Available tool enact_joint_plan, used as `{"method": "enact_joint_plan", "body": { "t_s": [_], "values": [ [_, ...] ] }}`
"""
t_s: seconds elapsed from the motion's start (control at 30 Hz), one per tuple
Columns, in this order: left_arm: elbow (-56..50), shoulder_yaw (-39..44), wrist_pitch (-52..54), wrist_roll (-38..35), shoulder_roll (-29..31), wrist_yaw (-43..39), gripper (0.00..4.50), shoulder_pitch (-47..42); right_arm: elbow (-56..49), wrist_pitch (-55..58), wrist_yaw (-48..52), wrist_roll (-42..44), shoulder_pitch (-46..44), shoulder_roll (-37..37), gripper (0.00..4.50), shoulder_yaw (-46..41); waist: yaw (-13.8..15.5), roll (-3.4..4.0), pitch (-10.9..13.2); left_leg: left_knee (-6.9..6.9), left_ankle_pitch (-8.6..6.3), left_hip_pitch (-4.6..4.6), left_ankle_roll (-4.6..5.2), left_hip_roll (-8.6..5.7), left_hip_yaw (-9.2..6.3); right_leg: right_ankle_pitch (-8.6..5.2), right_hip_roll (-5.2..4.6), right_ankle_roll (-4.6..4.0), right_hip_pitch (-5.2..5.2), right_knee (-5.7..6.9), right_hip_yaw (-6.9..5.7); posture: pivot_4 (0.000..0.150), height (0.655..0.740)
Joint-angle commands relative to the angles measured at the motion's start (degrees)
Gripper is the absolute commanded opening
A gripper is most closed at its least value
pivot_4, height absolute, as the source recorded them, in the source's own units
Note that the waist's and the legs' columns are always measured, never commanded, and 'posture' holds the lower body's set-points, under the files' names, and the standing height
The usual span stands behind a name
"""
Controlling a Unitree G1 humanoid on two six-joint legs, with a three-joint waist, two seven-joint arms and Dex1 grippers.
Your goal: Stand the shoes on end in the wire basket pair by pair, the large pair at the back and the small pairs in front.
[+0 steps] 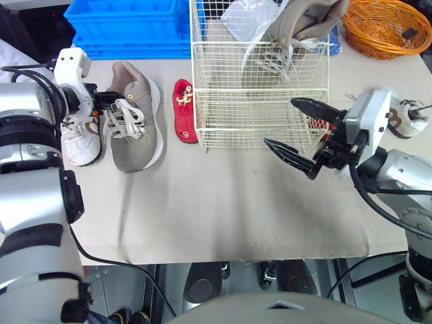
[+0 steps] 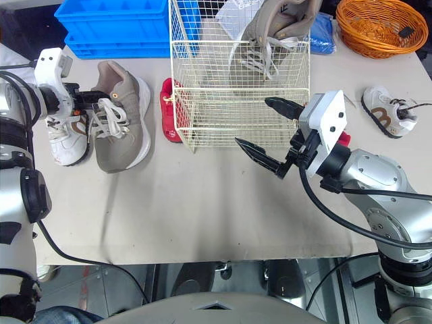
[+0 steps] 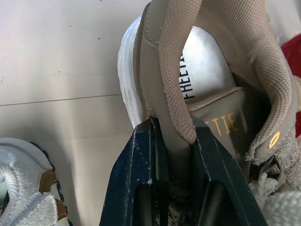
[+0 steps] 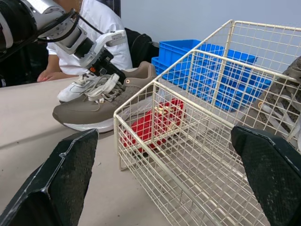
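Left end effector (image 1: pixel 106 100): clamped on the left side of the collar of the tan shoe (image 1: pixel 135 125). The shoe lies flat on the counter (image 1: pixel 223 202), heel away from the robot, toe toward it. A red shoe (image 1: pixel 184 111) sits between it and the wire basket (image 1: pixel 260 46) to the right. Its mate (image 1: pixel 304 20) stands at the basket's back. Right end effector (image 1: pixel 278 121): fingers apart, empty, at the basket front.
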Motion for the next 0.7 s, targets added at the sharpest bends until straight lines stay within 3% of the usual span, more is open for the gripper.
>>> {"method": "enact_joint_plan", "body": {
  "t_s": [0.03, 0.4, 0.7],
  "values": [
    [5.5, -2.1, 1.5, 2.9, -0.3, -1.3, 0.25, 2.6, -0.6, -1.5, 0.5, 0.1, -1.2, -0.3, 4.5, -0.7, 0.0, 0.01, 0.0, 0.0, 0.0, 0.0, 0.0, 0.0, 0.0, 0.0, 0.0, 0.0, 0.0, 0.0, 0.0, 0.15, 0.686],
    [0.7, 10.8, -0.1, -3.9, 4.1, 1.2, 0.25, 0.9, 0.6, -1.8, 2.9, 6.1, -1.6, -0.1, 4.5, -2.9, -0.1, -0.1, 0.0, 0.0, 0.0, -0.07, 0.0, 0.03, 0.0, 0.0, 0.0, 0.0, -0.07, 0.01, -0.01, 0.15, 0.686],
    [-20.3, 29.0, -2.0, -14.5, 4.2, 8.5, 0.25, 7.9, 3.7, -1.9, 5.4, 11.0, -4.3, -1.1, 4.5, -4.7, 0.4, -0.75, 0.1, 0.1, 0.0, -0.33, 0.0, 0.01, -0.21, 0.01, -0.06, -0.01, -0.11, -0.05, -0.24, 0.15, 0.686]
  ]
}}
